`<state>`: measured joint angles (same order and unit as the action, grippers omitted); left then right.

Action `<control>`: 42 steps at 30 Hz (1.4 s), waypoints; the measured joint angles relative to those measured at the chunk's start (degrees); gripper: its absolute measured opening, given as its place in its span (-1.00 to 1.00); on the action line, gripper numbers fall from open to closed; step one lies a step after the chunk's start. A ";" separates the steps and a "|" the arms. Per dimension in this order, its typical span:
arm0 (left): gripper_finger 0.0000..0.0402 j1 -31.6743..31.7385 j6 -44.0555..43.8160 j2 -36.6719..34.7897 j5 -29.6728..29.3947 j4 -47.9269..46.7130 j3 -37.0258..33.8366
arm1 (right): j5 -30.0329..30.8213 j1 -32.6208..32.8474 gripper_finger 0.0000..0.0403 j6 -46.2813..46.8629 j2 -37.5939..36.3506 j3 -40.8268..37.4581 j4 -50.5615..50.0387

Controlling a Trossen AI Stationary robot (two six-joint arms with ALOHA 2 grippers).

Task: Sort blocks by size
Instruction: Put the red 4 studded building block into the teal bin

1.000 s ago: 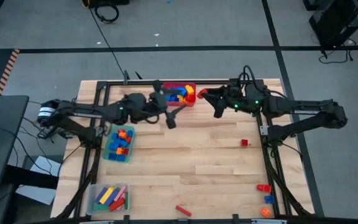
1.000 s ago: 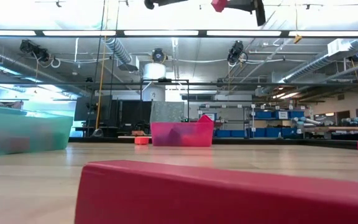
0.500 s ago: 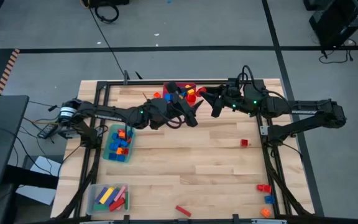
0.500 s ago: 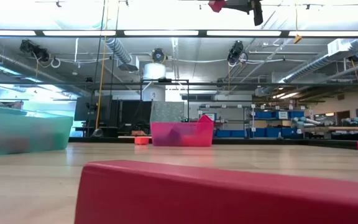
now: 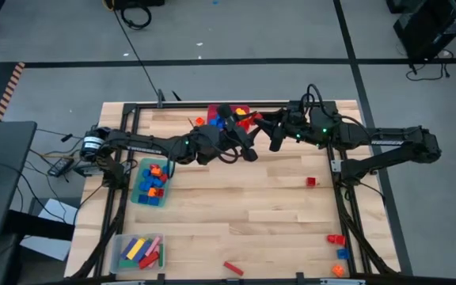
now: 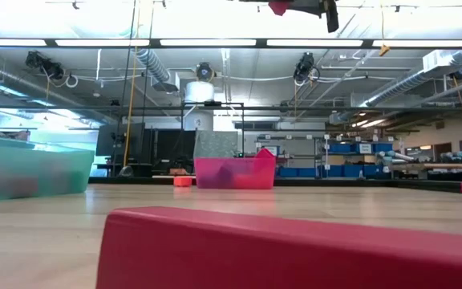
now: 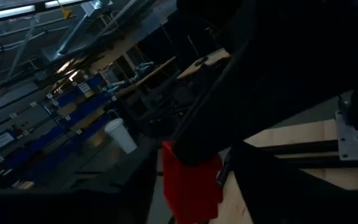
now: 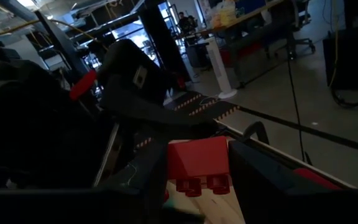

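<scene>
The left gripper (image 5: 248, 150) has swung from the red bin (image 5: 212, 108) to meet the right gripper (image 5: 261, 120), which stays clamped on a red block (image 8: 197, 163) above the counter (image 5: 236, 198). Left fingers: cannot tell. A handover looks imminent.

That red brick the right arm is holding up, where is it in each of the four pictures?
High view: red brick at the right gripper, by the red bin.
Low view: at the top edge, held high.
Left wrist view: low centre.
Right wrist view: centre, between the fingers.
Shared landmark: the red bin, pink-looking in the low view.
</scene>
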<state>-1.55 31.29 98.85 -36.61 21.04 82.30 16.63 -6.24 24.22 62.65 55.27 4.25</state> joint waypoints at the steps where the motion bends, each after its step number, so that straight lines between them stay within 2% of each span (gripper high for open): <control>1: 0.00 0.01 -0.01 0.00 -0.03 -0.01 0.00 | 0.00 0.00 -0.16 -0.02 0.00 0.00 0.02; 6: -0.28 0.01 -0.01 -0.02 -0.24 -1.13 0.07 | -0.17 -0.24 -0.16 -0.41 0.00 -0.02 -0.02; 11: -0.43 0.05 -0.01 -0.07 -0.41 -2.24 0.09 | 0.01 -0.28 -0.16 -0.41 0.00 -0.07 0.02; 21: -0.46 0.04 -0.01 -0.09 -0.73 -2.63 0.09 | 0.10 -0.28 -0.12 0.03 0.00 -0.07 -0.07; 31: -0.47 -0.33 -0.24 -0.11 -4.83 -7.55 -0.02 | -0.21 -1.72 0.17 -1.20 -3.58 -0.02 -2.41; 33: -0.47 -0.89 -1.85 -0.63 -7.98 -10.17 -0.04 | -0.21 -2.01 0.22 -1.46 -5.28 0.02 -5.27; 36: -0.47 -1.65 -9.19 -2.84 -12.69 -17.72 -0.04 | -0.22 -2.19 0.24 -0.69 -7.47 0.06 -12.99; 42: -0.47 -3.14 -29.16 -8.21 -13.19 -43.06 0.00 | -0.24 -2.00 0.22 4.77 -9.69 0.04 -25.42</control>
<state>-4.69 2.13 90.64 -49.80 -22.02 82.30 16.39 -8.24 29.00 52.96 55.31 -21.17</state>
